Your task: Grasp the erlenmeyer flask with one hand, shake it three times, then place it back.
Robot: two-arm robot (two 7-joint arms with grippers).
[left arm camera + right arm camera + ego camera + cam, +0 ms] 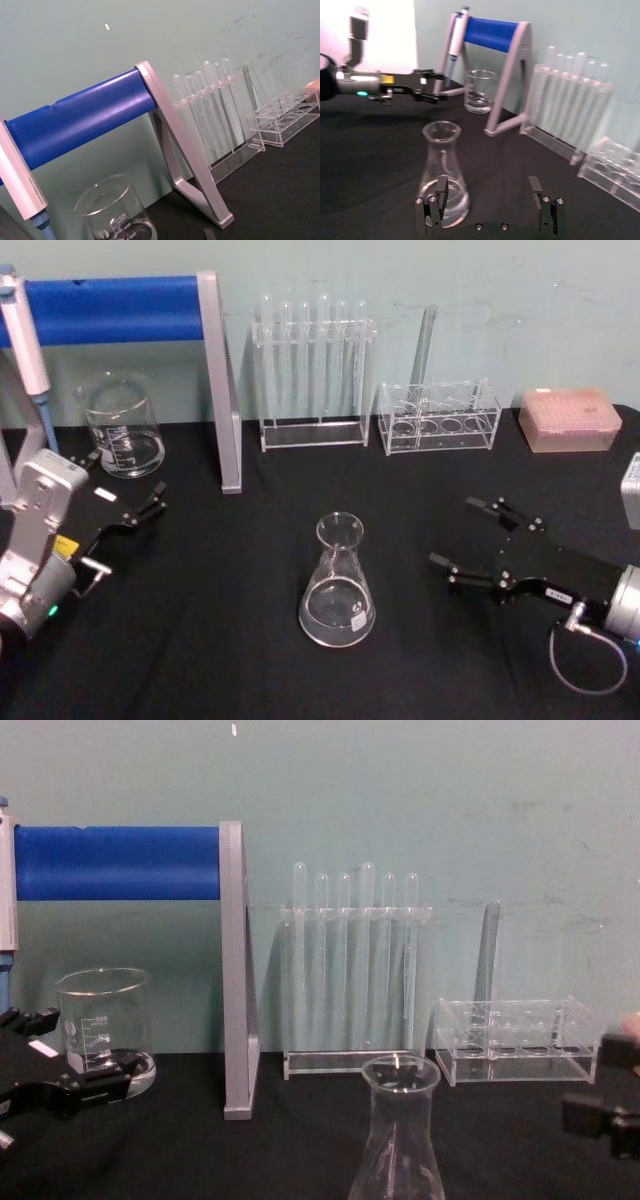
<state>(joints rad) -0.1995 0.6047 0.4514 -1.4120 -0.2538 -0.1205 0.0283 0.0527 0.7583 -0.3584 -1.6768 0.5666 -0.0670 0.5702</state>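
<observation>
The only print I can read from my station is on the beaker (117,215). In the left wrist view it shows white graduation numbers, 500 above 400, with a round logo beside them that I cannot make out. The pipette (17,175) has a line of fine print on its white body, and the right gripper (452,532) carries a small white label; both are illegible to me.

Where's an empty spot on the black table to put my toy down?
Bare black cloth lies between the left gripper and the erlenmeyer flask, and between the flask and the tall tube rack. The back is crowded: beaker, blue stand, both racks, the low rack included, and pink box. The open right gripper sits right of the flask.
</observation>
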